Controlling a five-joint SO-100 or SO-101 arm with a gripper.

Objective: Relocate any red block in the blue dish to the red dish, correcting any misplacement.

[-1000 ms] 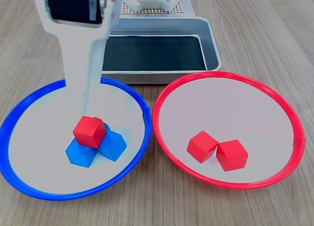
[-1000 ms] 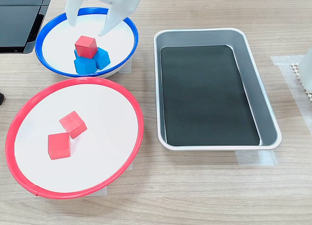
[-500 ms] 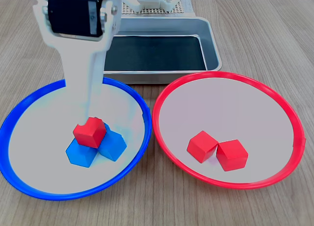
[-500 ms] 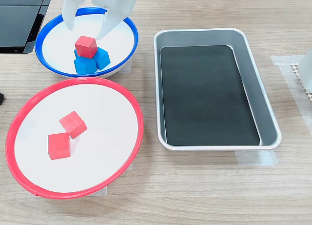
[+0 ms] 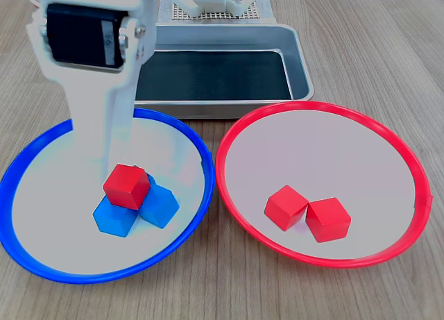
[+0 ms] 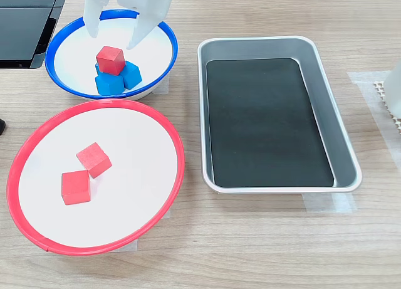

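Observation:
The red block (image 5: 127,186) (image 6: 111,59) rests on top of three blue cubes (image 5: 159,206) (image 6: 108,83) inside the blue dish (image 5: 206,169) (image 6: 173,49). My white gripper (image 6: 113,41) hangs open just above the dish, with its fingers (image 6: 141,29) spread to either side of the block and past it. In the first exterior view one finger (image 5: 103,136) comes down right behind the block and I cannot tell if it touches. Two more red cubes (image 5: 285,207) (image 6: 94,159) lie side by side in the red dish (image 5: 319,107) (image 6: 182,160).
A rectangular metal tray (image 5: 300,63) (image 6: 344,152) with a black liner stands beyond the dishes in the first exterior view and at the second exterior view's right. A black object (image 6: 25,19) lies at the second exterior view's upper left. The table is wood.
The gripper has shifted a little toward the first exterior view's left and stays open. The blocks have not moved.

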